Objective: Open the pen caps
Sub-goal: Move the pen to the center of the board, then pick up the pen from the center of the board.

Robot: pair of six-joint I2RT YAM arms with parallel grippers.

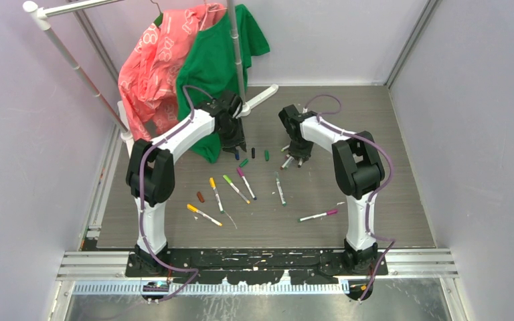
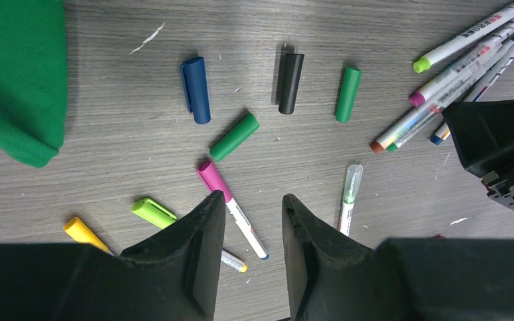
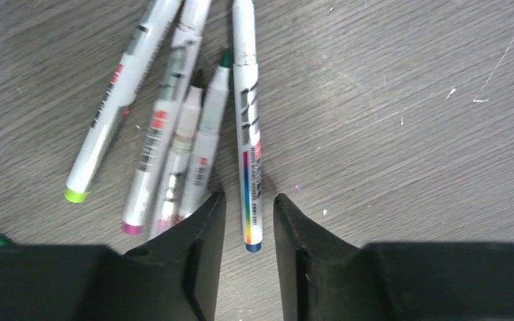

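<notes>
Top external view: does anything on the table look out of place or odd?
Yes. A green shirt and a pink garment hang from a rack at the far left of the table. The shirt's hem reaches the surface near a loose blue cap. Clothing looks odd among pens.

We see slim white plastic pens (image 3: 246, 100), slightly glossy; stubby coloured plastic caps (image 2: 195, 89), smooth; matt grey wood-grain tabletop (image 3: 408, 134), perhaps laminate.

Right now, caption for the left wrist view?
Left claw open above loose blue cap, black cap, two green caps; pen pile at right.
</notes>
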